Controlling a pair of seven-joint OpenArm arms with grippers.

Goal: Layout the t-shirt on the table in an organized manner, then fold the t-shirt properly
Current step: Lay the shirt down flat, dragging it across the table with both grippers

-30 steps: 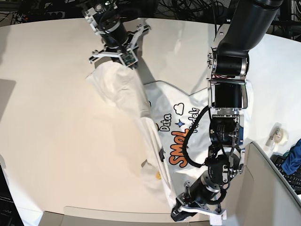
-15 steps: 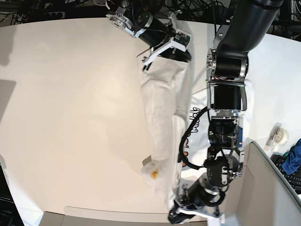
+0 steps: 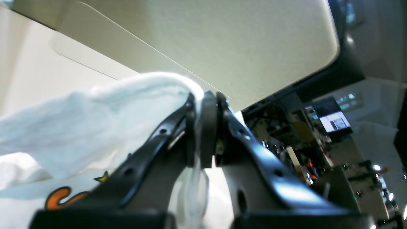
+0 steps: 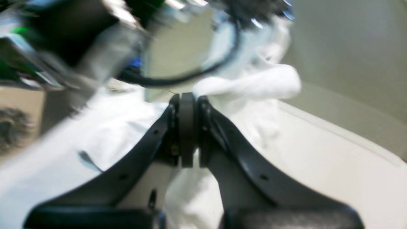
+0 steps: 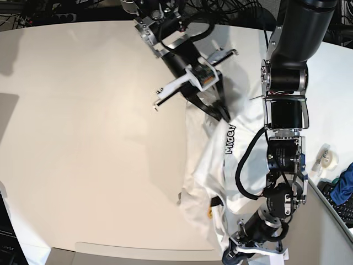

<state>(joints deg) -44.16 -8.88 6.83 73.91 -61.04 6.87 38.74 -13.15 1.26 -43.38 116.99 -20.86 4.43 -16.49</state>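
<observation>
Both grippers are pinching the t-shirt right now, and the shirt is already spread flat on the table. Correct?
Not quite. Both the left gripper and right gripper are pinching the t-shirt, but it is not flat: the base view shows it bunched and twisted on the table.

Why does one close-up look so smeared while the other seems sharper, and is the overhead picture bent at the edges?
Right wrist view: heavily motion-blurred, the t-shirt and the arm parts above it smeared; only the right gripper reads fairly crisp. Left wrist view: sharper on the left gripper, with a soft background. Base view: sharp, but wide-angle, so the table edge curves.
</observation>
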